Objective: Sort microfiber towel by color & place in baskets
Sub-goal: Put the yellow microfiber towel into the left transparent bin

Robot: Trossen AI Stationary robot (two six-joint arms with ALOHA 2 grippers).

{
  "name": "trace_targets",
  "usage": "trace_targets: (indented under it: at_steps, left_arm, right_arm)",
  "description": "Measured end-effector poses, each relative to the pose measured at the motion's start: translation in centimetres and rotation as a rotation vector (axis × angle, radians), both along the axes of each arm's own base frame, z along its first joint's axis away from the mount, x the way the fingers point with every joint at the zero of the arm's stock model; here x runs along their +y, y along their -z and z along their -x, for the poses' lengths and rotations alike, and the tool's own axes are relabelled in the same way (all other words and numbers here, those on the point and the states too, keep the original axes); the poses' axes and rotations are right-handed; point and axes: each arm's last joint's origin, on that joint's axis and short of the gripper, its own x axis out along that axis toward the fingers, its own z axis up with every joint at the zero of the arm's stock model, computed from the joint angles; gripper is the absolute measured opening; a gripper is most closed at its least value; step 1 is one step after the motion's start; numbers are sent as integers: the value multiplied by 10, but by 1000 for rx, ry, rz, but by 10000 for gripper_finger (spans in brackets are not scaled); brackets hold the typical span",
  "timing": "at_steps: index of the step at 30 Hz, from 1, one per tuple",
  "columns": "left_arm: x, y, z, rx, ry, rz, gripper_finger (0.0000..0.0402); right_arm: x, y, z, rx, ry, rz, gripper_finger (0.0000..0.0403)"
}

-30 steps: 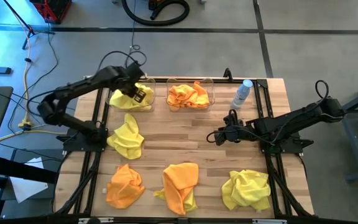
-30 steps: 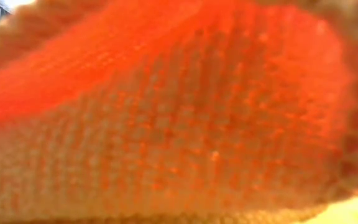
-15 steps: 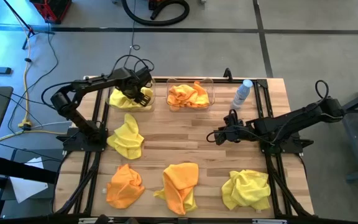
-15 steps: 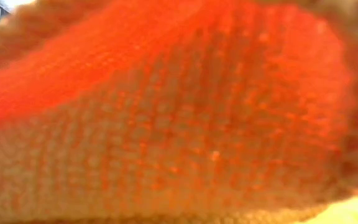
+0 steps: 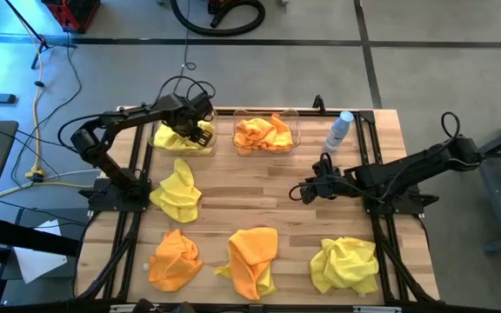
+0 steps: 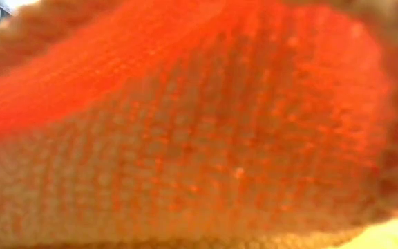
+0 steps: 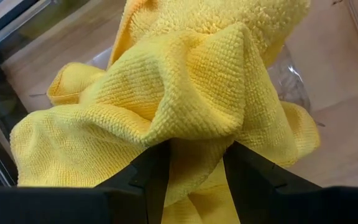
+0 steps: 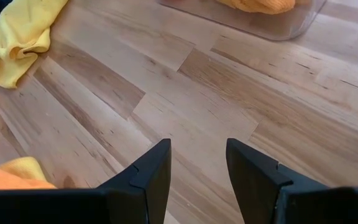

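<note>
Yellow towels [image 5: 178, 189] three, orange towels [image 5: 252, 256] three.

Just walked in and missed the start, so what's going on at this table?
The left gripper is over the left basket, fingers closed on a yellow towel. The other basket holds orange cloth. Two yellow towels and two orange ones lie unsorted on the table. The right gripper waits open at mid-table.

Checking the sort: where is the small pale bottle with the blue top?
In the high view, the small pale bottle with a blue top stands near the table's far right edge, just right of the clear tub holding orange cloth.
</note>
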Motion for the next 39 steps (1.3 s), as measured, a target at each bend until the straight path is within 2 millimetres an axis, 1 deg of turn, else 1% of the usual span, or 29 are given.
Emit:
trace_targets:
  at_steps: [6,8,12,17,39]
  left_arm:
    - [8,5,4,4,-5,23,139]
    - [8,2,6,-7,-12,19,139]
    - [4,-11,10,-49,-27,-14,139]
    - [2,-19,13,-73,-32,-34,139]
    - [0,-20,13,-78,-29,-19,139]
  right_arm:
    - [0,0,0,1,-1,1,148]
    - [0,0,0,1,-1,1,148]
    - [0,0,0,1,-1,1,148]
    - [0,0,0,1,-1,1,148]
    - [0,0,0,-4,7,-6,148]
